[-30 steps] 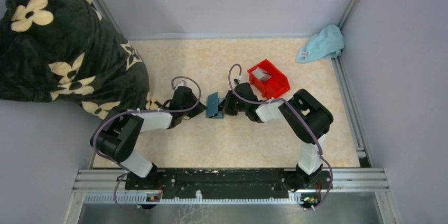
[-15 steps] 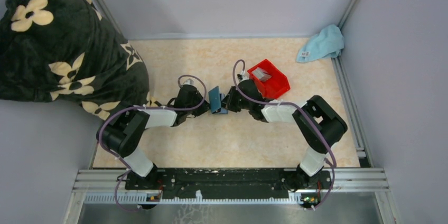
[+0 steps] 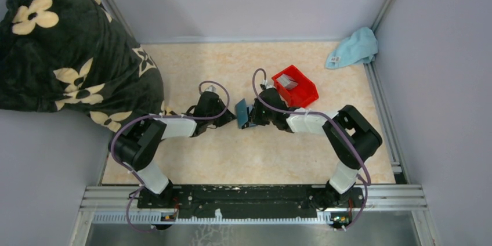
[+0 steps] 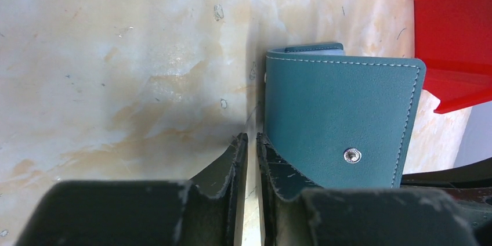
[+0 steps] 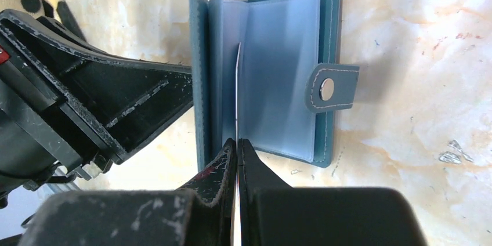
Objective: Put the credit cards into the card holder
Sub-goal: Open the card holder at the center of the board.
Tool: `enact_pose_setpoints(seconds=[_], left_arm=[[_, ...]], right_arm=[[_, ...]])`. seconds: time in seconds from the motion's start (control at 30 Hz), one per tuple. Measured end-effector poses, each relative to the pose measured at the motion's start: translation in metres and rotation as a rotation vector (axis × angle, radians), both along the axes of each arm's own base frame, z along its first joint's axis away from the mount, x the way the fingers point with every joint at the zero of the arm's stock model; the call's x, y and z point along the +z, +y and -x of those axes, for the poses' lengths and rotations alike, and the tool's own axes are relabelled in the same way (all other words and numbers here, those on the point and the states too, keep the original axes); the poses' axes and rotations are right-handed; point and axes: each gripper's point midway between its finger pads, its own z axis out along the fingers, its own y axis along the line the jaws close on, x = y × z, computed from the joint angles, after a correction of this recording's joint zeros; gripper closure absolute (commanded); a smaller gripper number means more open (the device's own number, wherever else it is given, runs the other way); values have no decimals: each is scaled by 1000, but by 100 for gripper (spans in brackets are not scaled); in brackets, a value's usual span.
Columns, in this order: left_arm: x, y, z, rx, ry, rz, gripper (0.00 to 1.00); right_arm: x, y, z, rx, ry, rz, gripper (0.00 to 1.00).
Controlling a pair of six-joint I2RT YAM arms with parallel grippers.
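The pale marbled worktop [image 3: 261, 153] fills the middle of the overhead view, with a dark flowered blanket [image 3: 64, 49] heaped over its far left corner. A light blue cloth [image 3: 355, 47] is bunched in the far right corner. A red bin [image 3: 306, 94] sits right of centre with grey cards [image 3: 288, 83] inside. Just left of the bin, between the two arms, is the teal wallet [image 3: 242, 113], open with its clear sleeves facing the right arm. The left tool [image 4: 250, 141] is narrow, its fingers a thin slit apart with only bare worktop showing between them. Its tip sits against the outer side of the wallet's left cover. The right tool [image 5: 237, 144] is closed on a credit card [image 5: 238, 83], seen edge-on, which reaches forward among the wallet's sleeves. A small metal snap [image 5: 327, 89] shines on the wallet's closing tab at its right edge.
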Motion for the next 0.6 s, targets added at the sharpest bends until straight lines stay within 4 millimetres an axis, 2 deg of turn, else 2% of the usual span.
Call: enact_pose_setpoints(seconds=[0.2, 0.47, 0.6], left_arm=[[0, 0, 1, -2, 5, -4, 81], [0, 0, 4, -11, 16, -11, 81], [0, -2, 6, -24, 22, -5, 81]], right_arm=[[12, -3, -5, 9, -53, 83, 100], [39, 10, -12, 44, -133, 168, 100], [42, 13, -10, 56, -140, 196, 100]])
